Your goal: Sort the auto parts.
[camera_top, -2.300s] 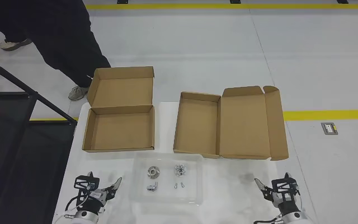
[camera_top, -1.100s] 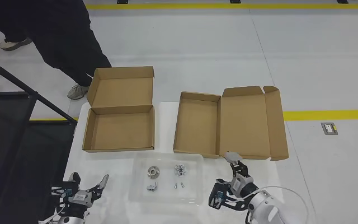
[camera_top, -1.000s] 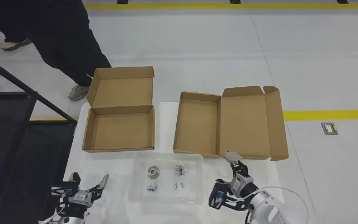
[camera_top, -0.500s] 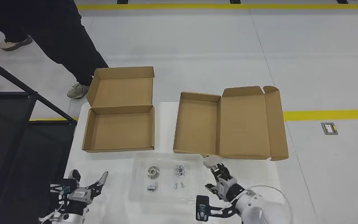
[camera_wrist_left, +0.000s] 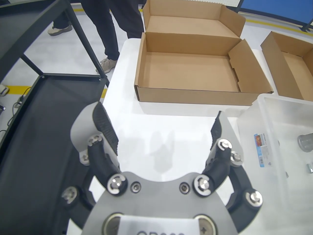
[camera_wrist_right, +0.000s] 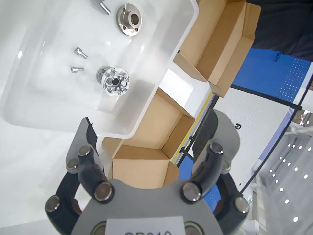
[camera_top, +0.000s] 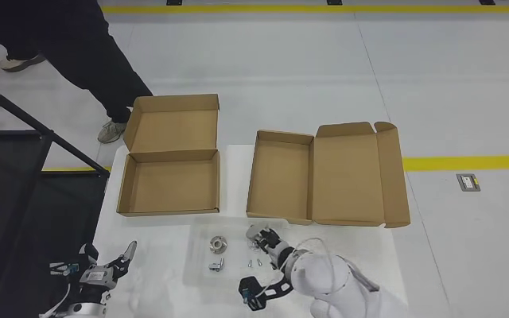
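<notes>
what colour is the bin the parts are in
Clear, colourless plastic bin, best seen in right wrist view.

The left arm [camera_top: 83, 280] is raised at the near left corner of the bench [camera_top: 163, 230], wrist level. Its jaws are spread wide with nothing between them, the ribbed pads [camera_wrist_left: 105, 125] facing each other. The right arm [camera_top: 328, 278] lies along the near edge, angled inward, wrist rolled onto its side, jaws likewise wide apart and empty, aimed toward the robot's left.

"JOYSON" on the blue wall panel, a printed label on each gripper, and a tiny-print sticker [camera_wrist_left: 262, 147] on the clear bin [camera_wrist_left: 276, 103].
</notes>
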Controlling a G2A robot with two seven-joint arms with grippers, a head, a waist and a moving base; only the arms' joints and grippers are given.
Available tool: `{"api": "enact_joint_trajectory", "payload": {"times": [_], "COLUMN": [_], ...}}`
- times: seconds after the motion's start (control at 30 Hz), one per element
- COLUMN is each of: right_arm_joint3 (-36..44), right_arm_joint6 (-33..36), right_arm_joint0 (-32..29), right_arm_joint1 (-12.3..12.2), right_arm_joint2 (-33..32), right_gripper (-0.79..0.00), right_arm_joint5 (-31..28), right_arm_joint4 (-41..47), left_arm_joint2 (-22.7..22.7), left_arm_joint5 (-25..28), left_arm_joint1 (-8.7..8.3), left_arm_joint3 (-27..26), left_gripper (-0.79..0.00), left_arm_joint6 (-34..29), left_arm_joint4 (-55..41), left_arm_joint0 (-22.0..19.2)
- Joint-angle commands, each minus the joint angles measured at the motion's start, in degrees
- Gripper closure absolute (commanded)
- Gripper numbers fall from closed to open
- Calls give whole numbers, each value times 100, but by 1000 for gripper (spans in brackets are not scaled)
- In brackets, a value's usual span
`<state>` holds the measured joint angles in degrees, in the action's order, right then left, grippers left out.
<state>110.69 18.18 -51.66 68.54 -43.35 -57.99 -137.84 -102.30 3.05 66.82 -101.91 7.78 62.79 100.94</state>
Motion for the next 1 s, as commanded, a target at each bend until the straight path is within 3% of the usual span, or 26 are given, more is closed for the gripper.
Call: {"api": "enact_joint_trajectory", "payload": {"times": [0.0, 0.17, 0.47, 0.77, 0.97], "right_arm_joint3": [-325, -858, -858, -1189, -1492], "right_arm_joint6": [142, 561, 561, 185, -108], "right_arm_joint0": [379, 1265, 1265, 785, 611], "right_arm_joint1": [57, 98, 98, 78, 96], "right_arm_joint2": [380, 1252, 1252, 508, 14], "right_gripper": [-785, -785, -785, -785, -785], "right_arm_joint5": [-1, -1, -1, 1038, 807], "right_arm_joint4": [265, 796, 796, 1599, 2844], "left_arm_joint2": [0, 0, 0, 0, 0], "left_arm_joint5": [0, 0, 0, 0, 0], "left_arm_joint1": [0, 0, 0, 0, 0], "left_arm_joint3": [0, 0, 0, 0, 0], "left_gripper": [-785, -785, -785, -785, -785], "left_arm_joint6": [0, 0, 0, 0, 0], "left_arm_joint4": [0, 0, 0, 0, 0], "left_arm_joint0": [0, 0, 0, 0, 0]}}
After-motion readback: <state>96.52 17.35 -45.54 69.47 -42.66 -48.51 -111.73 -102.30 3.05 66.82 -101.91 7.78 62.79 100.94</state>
